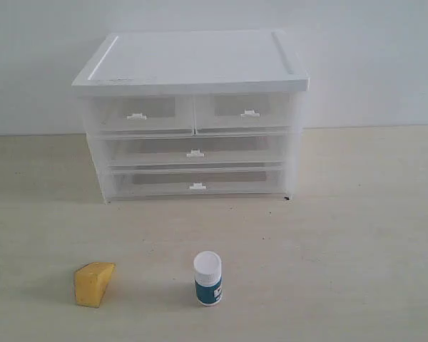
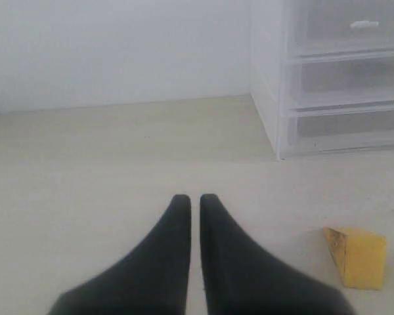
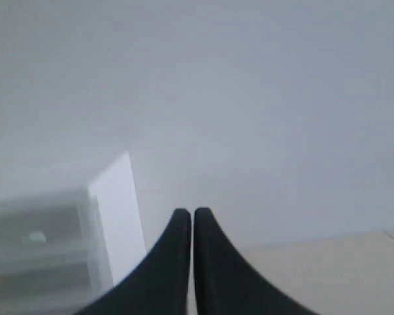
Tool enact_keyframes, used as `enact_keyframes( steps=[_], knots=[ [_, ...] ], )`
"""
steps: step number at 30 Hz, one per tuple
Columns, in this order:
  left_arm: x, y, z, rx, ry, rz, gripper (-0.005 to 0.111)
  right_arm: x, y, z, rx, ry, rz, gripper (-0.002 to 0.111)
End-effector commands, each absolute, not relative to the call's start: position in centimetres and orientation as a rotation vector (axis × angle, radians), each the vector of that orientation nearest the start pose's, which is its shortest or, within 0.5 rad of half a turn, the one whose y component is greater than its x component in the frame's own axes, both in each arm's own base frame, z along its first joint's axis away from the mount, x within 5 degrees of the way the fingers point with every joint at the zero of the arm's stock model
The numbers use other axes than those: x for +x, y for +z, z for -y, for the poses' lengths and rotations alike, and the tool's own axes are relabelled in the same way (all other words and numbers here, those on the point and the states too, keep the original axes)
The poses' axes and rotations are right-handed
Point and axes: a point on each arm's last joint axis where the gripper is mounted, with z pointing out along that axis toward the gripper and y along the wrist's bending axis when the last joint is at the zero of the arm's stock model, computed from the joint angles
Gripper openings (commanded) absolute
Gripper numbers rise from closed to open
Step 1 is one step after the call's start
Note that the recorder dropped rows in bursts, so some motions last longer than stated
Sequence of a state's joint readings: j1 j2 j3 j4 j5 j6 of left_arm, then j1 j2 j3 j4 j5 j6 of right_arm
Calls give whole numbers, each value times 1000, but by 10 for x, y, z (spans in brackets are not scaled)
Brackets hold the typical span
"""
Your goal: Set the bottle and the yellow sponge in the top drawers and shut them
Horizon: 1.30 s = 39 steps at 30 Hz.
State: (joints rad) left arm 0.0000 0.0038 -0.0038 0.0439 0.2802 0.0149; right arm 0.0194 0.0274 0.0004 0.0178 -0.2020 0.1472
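Pale table (image 1: 357,235) bore a white cabinet (image 1: 192,64) with top drawers (image 1: 146,114) closed. In front, the yellow sponge (image 1: 93,283) lay left of the upright bottle (image 1: 207,278), well apart. The left end effector (image 2: 192,197) and right end effector (image 3: 186,211) were pressed together, empty.

Inspector: On your bench (image 1: 357,235) you have one cabinet (image 1: 192,64), four drawers in all.
Operator: Broken down?
Inspector: Two top drawers (image 1: 141,114), two full-width drawers (image 1: 194,152). Also one bottle (image 1: 207,279), one yellow sponge (image 1: 94,283).
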Motion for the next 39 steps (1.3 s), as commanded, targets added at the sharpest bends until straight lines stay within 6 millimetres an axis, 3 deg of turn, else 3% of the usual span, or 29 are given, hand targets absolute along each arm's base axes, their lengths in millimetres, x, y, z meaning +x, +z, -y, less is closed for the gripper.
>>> enact_keyframes(
  steps=[1, 8, 12, 16, 23, 30, 33, 39],
  knots=[
    [55, 188, -1, 34, 46, -1760, 4, 52, 243, -1, 126, 215, -1182, 0],
    [55, 188, -1, 34, 46, -1764, 4, 66, 300, -2, 97, 178, -1235, 0],
    [55, 188, -1, 34, 46, -1764, 4, 91, 326, -2, 81, 148, -1299, 0],
    [55, 188, -1, 34, 46, -1764, 4, 123, 338, -3, 71, 129, -1358, 0],
    [55, 188, -1, 34, 46, -1761, 4, 174, 324, -6, 27, 108, -1415, 0],
    [55, 188, -1, 34, 46, -1761, 4, 215, 295, -11, -3, 119, -1472, 0],
    [55, 188, -1, 34, 46, -1761, 4, 224, 285, -20, -52, 114, -1497, 0],
    [55, 188, -1, 34, 46, -1763, 4, 240, 255, -61, -81, 128, -1465, 0]
  ],
)
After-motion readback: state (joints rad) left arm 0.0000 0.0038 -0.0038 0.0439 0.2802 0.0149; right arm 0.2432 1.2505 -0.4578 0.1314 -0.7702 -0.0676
